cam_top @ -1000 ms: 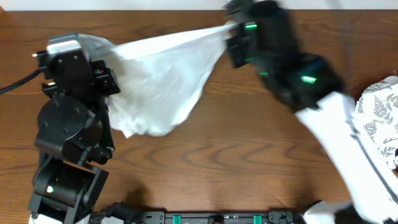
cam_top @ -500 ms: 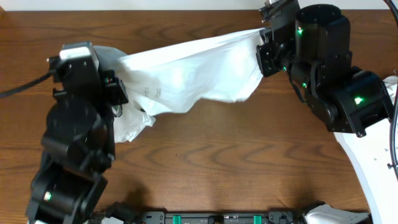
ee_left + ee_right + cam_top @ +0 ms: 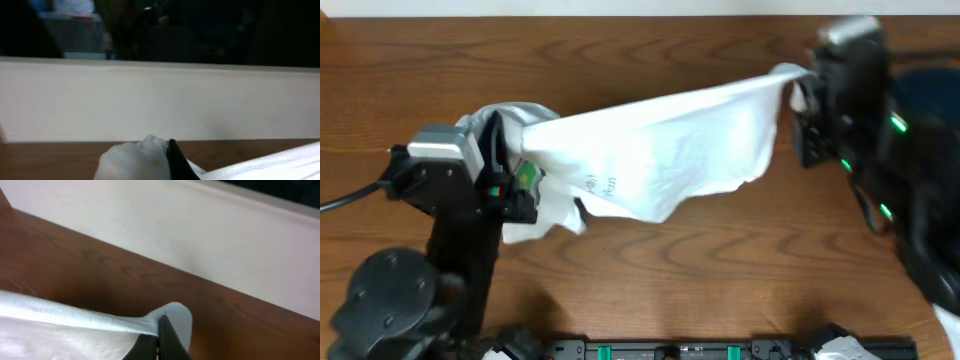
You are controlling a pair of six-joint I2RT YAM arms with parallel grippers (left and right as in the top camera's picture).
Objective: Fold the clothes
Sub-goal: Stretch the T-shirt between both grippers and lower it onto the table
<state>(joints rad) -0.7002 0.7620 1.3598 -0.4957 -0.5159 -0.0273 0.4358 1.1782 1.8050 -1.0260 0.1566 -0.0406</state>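
The clothes (image 3: 660, 150), a white T-shirt, hang stretched in the air between my two grippers, sagging in the middle above the wooden table (image 3: 660, 260). My left gripper (image 3: 510, 125) is shut on a bunched end of the shirt at the left; in the left wrist view a dark fingertip (image 3: 173, 152) presses against the white bunch (image 3: 132, 160). My right gripper (image 3: 802, 82) is shut on the other end at the upper right. In the right wrist view its closed fingers (image 3: 167, 335) pinch a taut edge of the fabric (image 3: 75, 315). A small dark print shows on the shirt.
A white wall (image 3: 200, 225) runs along the table's far edge. A black rail (image 3: 670, 350) sits along the front edge.
Both arms have moved apart and toward the front, drawing the shirt wider and tauter. The right gripper went right; the left one came nearer the front.
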